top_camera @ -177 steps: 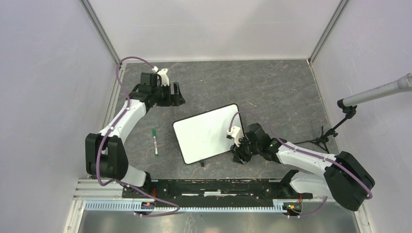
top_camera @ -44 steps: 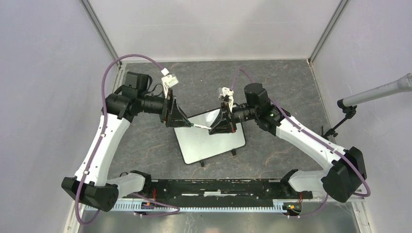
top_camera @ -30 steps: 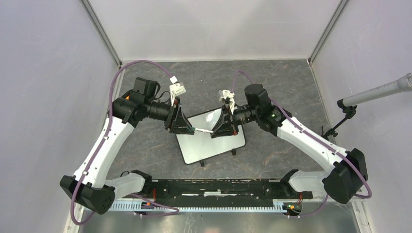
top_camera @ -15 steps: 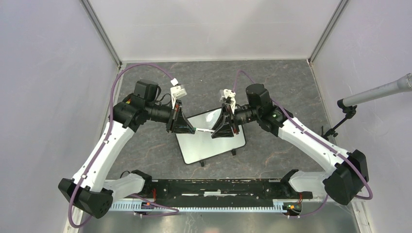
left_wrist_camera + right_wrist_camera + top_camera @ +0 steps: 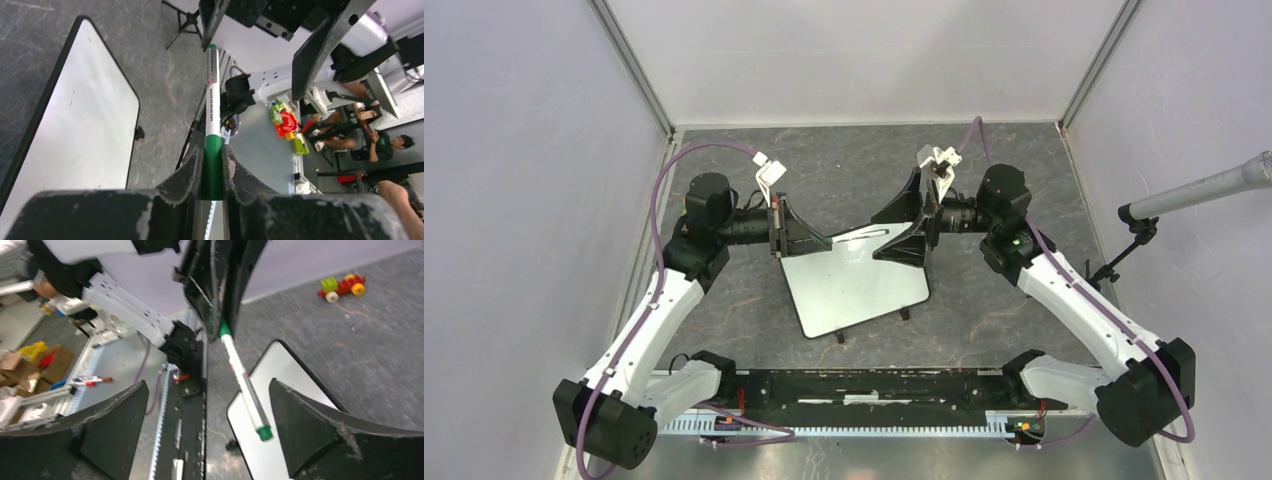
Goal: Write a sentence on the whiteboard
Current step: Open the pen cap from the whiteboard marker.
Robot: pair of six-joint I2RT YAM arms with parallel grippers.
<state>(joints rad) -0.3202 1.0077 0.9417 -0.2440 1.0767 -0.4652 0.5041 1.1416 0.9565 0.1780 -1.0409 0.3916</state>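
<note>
Clearly nothing is written yet: the whiteboard [image 5: 854, 285] lies flat on the tabletop [image 5: 1002, 152] in the middle of the top view, its white face bare, just below where the two hands meet. The left hand [image 5: 822, 241] is narrowed hard onto the thick green end of the marker [image 5: 864, 233]. In the left wrist view the barrel runs straight out from between its fingers [image 5: 185, 180] toward the upper middle of the frame. The right hand [image 5: 882, 236] stands wide, one finger on each side of the white barrel and touching neither side of it. The smaller green end hangs in the gap at the lower centre of the right wrist view. Which green end is the cap I cannot tell for certain. The step in hand looks like readying the pen between the two hands before any stroke. To do it well, the right hand should close squarely on the white barrel near its middle, not on the very tip. The two hands should then draw apart along the marker's own line, so that nothing bends or flicks loose. The writing hand needs a firm, centred hold. It should lower the tip lightly near the board's upper left corner, which leaves room for a whole line. The board may slide under pressure, so steadying its frame with the free hand seems wise.
</note>
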